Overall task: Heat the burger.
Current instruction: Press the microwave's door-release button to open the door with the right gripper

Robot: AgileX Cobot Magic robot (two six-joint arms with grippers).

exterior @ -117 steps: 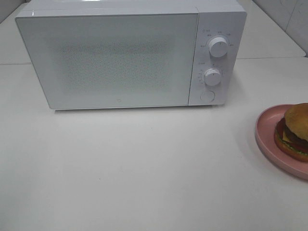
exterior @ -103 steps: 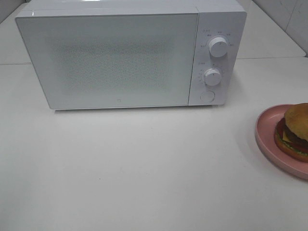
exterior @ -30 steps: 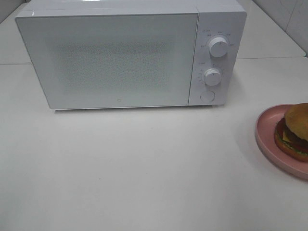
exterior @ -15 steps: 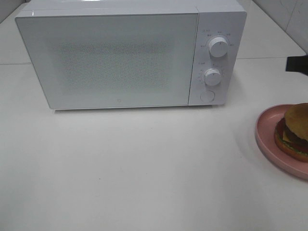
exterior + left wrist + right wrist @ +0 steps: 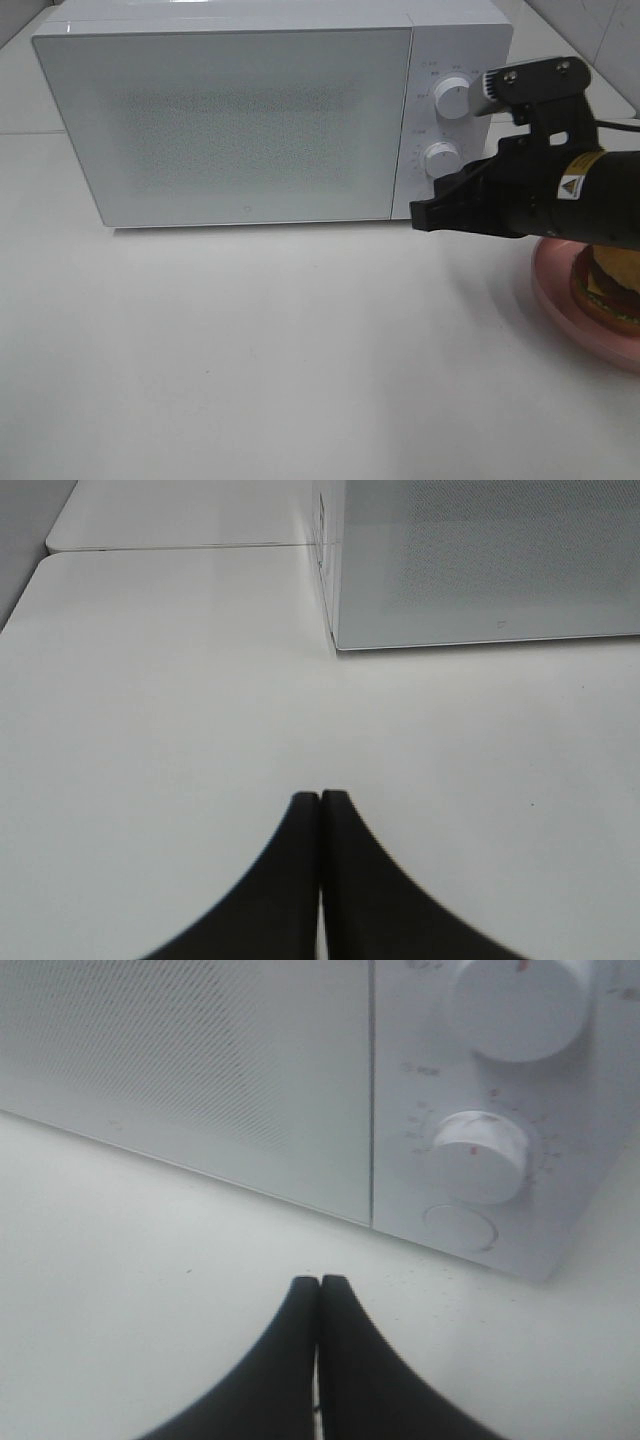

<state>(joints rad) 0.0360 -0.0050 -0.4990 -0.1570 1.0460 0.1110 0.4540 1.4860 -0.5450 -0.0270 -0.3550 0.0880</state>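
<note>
The burger [image 5: 604,282], with its bun, patty and cheese layers, lies on a round pink plate [image 5: 556,290] at the table's right edge, and my right arm covers its top. My right gripper [image 5: 414,216] is shut and empty. It reaches in from the right, and its tip is low in front of the white microwave's [image 5: 240,120] control panel. In the right wrist view the shut fingertips [image 5: 319,1282] point left of the round button [image 5: 460,1227] under the lower knob [image 5: 484,1154]. The microwave door is closed. My left gripper [image 5: 320,798] is shut above bare table, left of the microwave [image 5: 480,560].
On the control panel an upper knob [image 5: 453,97] sits above a lower knob [image 5: 440,160]. White tabletop [image 5: 250,350] stretches in front of the microwave. A table seam [image 5: 180,548] runs behind on the left.
My right arm has swung in from the right edge, over the plate, to the microwave's lower right front. The microwave, plate and burger have not moved.
</note>
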